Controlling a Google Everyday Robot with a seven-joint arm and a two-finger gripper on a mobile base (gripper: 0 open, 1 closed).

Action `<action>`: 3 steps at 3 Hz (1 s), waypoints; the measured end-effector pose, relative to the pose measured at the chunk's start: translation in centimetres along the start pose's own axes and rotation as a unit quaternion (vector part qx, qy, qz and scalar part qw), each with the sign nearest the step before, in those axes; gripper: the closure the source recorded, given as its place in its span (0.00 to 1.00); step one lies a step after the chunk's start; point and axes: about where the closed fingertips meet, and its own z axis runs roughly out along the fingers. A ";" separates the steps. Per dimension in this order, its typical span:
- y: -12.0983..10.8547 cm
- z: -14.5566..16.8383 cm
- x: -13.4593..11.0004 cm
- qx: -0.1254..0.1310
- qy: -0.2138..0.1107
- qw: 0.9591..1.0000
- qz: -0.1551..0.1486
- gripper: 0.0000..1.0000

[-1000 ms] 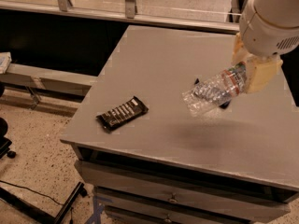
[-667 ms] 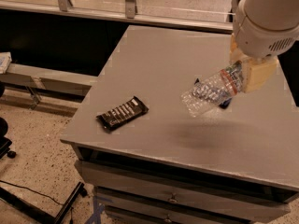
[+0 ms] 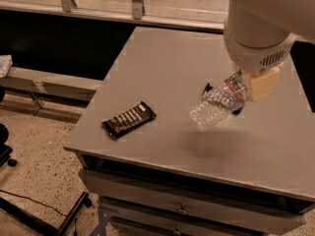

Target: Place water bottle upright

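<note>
While the pincer (image 3: 248, 86) pinches its neck end, the bottle (image 3: 216, 107) hangs tilted over the surface (image 3: 162, 68).
Clear ribbed plastic, kinda crinkly, base pointing down-left from the beige pincer pads (image 3: 263, 82) up at the right; can't tell if anything's inside. Its soft shadow (image 3: 206, 144) sits on the flat grey top below. Dark glossy-wrapped bar (image 3: 129, 120) lies flat well off to the left, near the front edge.

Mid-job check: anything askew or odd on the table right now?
Yes: the water bottle is far from upright. It hangs tilted above the table, base down-left, neck clamped in the tool at the right. The snack bar lies flat near the left edge, nothing odd there.
</note>
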 end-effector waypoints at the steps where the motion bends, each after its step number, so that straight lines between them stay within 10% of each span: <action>1: 0.0 0.0 -0.5 0.002 0.043 0.999 -0.010 1.00; 3: -0.3 0.3 -0.7 0.006 0.101 0.995 -0.012 1.00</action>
